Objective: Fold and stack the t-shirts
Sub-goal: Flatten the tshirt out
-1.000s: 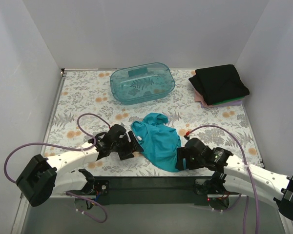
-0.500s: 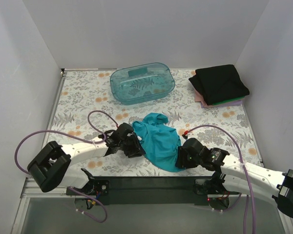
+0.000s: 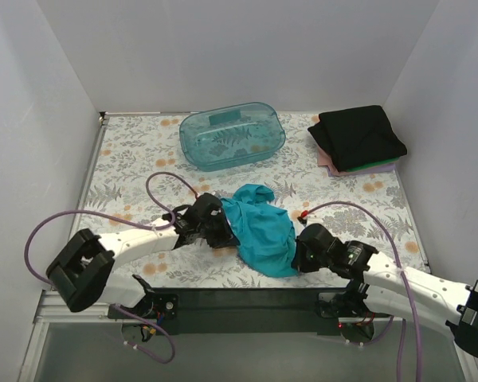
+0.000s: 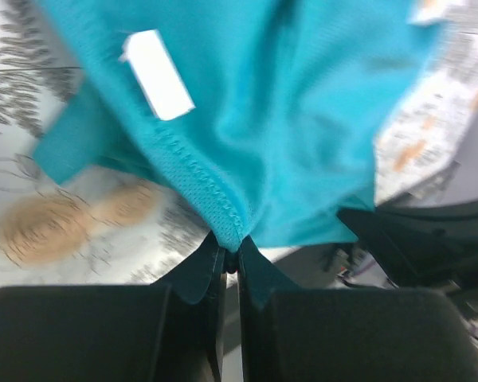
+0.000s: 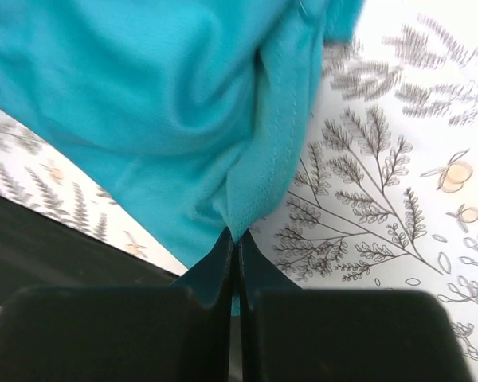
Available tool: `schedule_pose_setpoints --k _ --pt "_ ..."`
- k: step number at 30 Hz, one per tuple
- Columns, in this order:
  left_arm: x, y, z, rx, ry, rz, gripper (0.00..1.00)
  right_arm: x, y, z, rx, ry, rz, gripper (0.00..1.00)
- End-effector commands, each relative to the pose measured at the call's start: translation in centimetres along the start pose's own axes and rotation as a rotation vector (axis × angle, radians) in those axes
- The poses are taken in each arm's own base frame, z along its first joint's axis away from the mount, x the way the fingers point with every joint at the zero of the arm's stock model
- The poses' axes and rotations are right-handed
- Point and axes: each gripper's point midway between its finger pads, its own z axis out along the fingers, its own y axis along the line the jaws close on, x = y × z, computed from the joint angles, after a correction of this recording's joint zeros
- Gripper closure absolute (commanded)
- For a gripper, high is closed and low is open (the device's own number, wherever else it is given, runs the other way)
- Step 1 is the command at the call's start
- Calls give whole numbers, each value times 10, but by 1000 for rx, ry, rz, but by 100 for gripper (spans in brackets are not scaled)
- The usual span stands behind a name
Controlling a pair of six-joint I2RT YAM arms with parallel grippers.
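Top view. Teal-blue t-shirt [image 3: 263,229] sits crumpled near the front edge of the bench [image 3: 135,163], about centre. Left gripper [image 3: 221,232] is at its left border and right gripper [image 3: 300,256] at its lower right border. A second ago both stood just off the cloth. They have since closed in from either side, and the shirt is bunched narrower between them. Folded stack [image 3: 358,137], black on top with pinkish and green edges below, is in the back right corner, well apart. Plastic tub [image 3: 231,135] is at back centre.

Left wrist view. Jaws are pinched almost together on a stitched hem of the shirt, with cloth rising from the tips. A white label [image 4: 159,72] shows on the fabric above.

Right wrist view. Jaws are pressed together on a doubled fold of the shirt's edge, with the patterned bench surface to the right.

Reading: both grasps look made, so the approach is over. Folding itself is not begun. The next move probably calls for lifting and spreading the shirt flat. The right pinch holds layered cloth, not clearly a corner, so the spread may come out skewed.
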Motion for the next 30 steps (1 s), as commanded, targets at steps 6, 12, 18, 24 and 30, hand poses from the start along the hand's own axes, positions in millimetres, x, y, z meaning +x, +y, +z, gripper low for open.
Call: schedule_pose_setpoints --k 6,12,18,24,30 --pt "-68 -156 -157 358 -335 213 100 -170 101 -143 -207 -523 -185 99" --pt "-110 -249 -302 558 -623 329 100 -250 171 -305 -437 -849 -318 99" --pt "-119 -290 -406 709 -814 413 100 -275 205 -396 -588 -1020 -413 99" --pt "-171 -275 -395 484 -1000 323 100 -312 174 -398 -345 -1127 -318 99" --pt "-228 -267 -318 240 -1012 296 100 -354 120 -369 127 -1169 -211 99"
